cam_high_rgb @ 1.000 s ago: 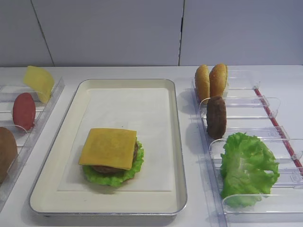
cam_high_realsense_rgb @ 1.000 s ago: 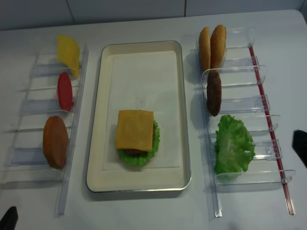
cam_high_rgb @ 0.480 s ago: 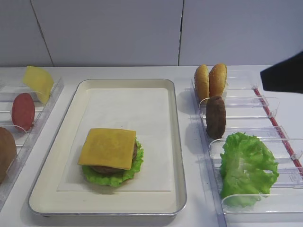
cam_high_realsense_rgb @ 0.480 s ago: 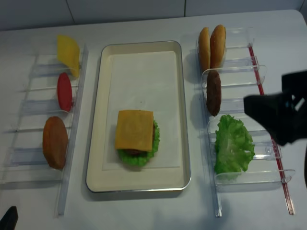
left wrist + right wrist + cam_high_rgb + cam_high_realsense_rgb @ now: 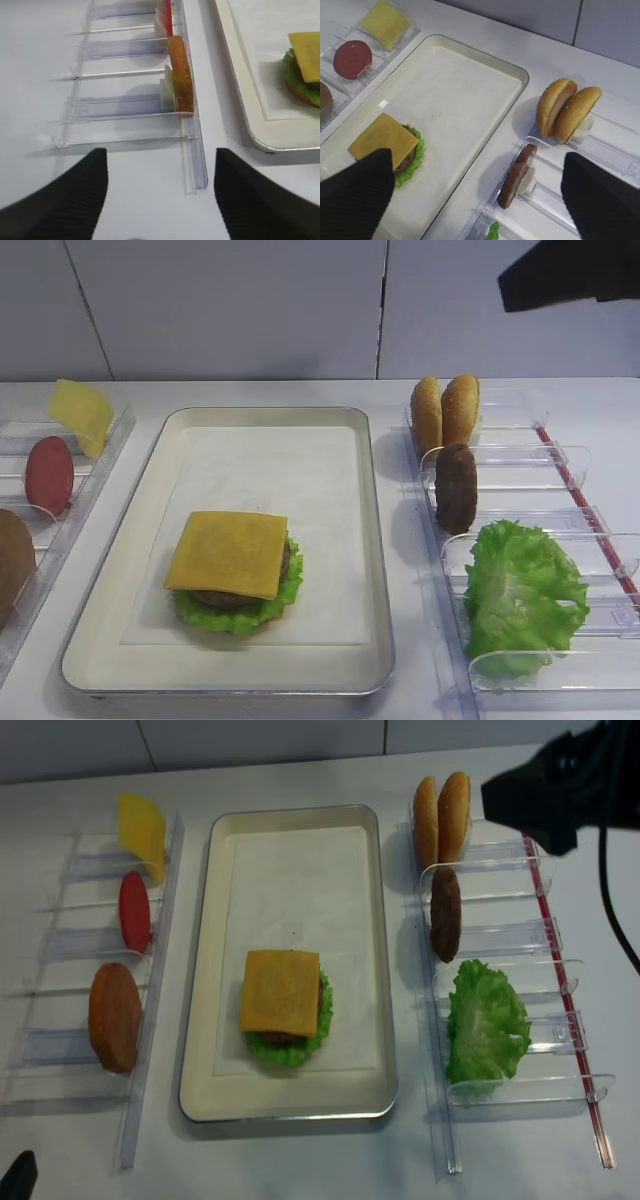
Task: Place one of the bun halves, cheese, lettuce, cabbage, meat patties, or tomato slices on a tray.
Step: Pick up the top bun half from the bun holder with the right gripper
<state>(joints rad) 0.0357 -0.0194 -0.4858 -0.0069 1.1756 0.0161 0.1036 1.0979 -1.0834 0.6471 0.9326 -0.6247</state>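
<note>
The cream tray [image 5: 372, 540] holds a stack: a yellow-orange cheese slice [image 5: 230, 552] over a dark patty on green lettuce [image 5: 285, 592]. In the right rack stand two bun halves [image 5: 447, 410], a meat patty [image 5: 457, 487] and a lettuce leaf [image 5: 523, 590]. The left rack carries cheese [image 5: 82, 412], a tomato slice [image 5: 49, 475] and a brown bun half [image 5: 115, 1017]. My right gripper [image 5: 476, 157] hovers open and empty high above the buns' end of the right rack [image 5: 545, 795]. Near the left rack's front end my left gripper [image 5: 160, 152] is open over bare table.
Clear plastic racks [image 5: 500, 940] flank the tray on both sides; the right one has a red strip [image 5: 560, 980] along its outer edge. A grey wall [image 5: 230, 310] closes the back of the white table.
My right arm has swung in from the right edge, passed over the lettuce, and risen toward the back above the buns. Nothing else has moved.
</note>
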